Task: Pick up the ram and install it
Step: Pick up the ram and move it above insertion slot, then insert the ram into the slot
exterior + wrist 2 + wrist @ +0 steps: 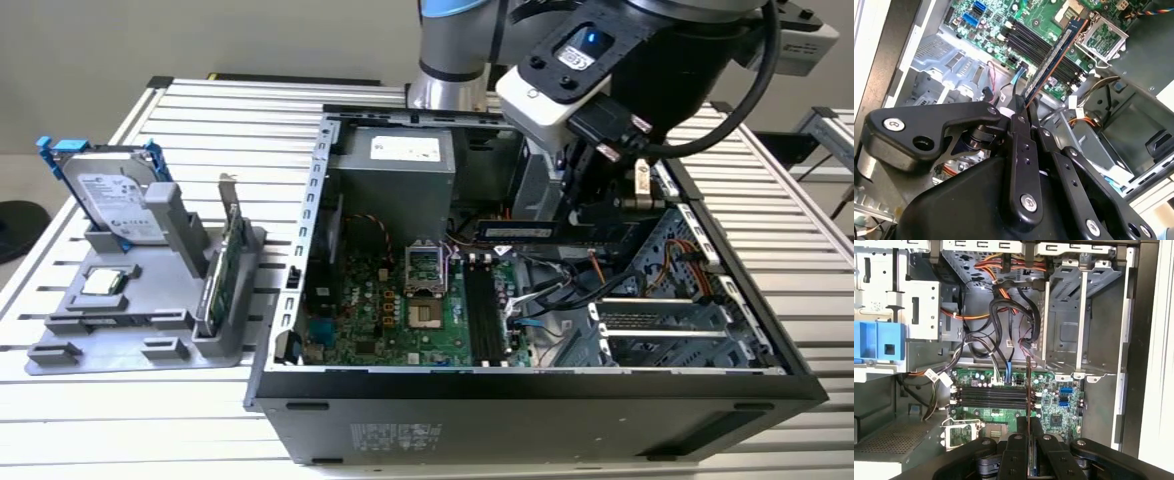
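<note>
The gripper [1022, 109] is closed down to a thin gap around one end of the ram [1054, 57], which juts out from between its black fingers [1019, 131]. In the first wrist view the ram [1028, 385] appears edge-on above the gripper [1029, 426]. In the exterior view the single ram [527, 232], with a pale sticker whose print cannot be read, hangs level inside the open computer case [534, 400], above the green motherboard [387, 300] and clear of the slots [481, 320]. There look to be four black slots [989, 395], side by side. The case also holds one grey power supply [400, 165] with a white label, a loose bundle of cables [1004, 315] and a blue plastic bracket [879, 340]. Well apart, at the exterior view's left, a grey holder [80, 345] on the slatted table [200, 100] carries three parts: one hard drive [114, 195] with a white label, standing upright, one green card [220, 270] on edge and one square chip [107, 282] lying flat.
</note>
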`<state>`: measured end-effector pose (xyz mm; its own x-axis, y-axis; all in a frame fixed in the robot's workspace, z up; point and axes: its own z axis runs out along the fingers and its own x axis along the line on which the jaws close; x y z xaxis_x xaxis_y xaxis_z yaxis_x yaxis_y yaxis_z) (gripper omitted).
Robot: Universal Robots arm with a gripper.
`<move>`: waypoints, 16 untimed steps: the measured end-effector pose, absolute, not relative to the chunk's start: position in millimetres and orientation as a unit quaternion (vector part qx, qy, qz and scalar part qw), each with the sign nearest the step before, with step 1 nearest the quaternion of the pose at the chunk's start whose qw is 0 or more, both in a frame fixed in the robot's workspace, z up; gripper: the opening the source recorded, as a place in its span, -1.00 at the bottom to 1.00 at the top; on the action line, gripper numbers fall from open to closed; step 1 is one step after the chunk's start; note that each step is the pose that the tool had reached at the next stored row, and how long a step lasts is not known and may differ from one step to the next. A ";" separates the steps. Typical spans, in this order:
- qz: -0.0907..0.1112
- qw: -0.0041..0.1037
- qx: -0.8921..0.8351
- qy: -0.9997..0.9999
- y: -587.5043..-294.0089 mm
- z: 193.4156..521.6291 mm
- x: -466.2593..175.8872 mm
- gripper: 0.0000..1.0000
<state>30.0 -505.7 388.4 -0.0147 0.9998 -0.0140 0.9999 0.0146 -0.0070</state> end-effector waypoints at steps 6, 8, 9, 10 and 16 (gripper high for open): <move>-0.005 0.006 0.702 0.712 -500.5 387.4 30.0 -1.00; -0.005 0.006 0.702 0.712 -497.2 387.3 30.0 -1.00; -0.005 0.006 0.702 0.712 -495.5 387.3 30.0 -1.00; -0.005 0.006 0.702 0.712 -493.5 387.3 30.0 -1.00; -0.005 0.006 0.702 0.712 -482.9 387.1 30.0 -1.00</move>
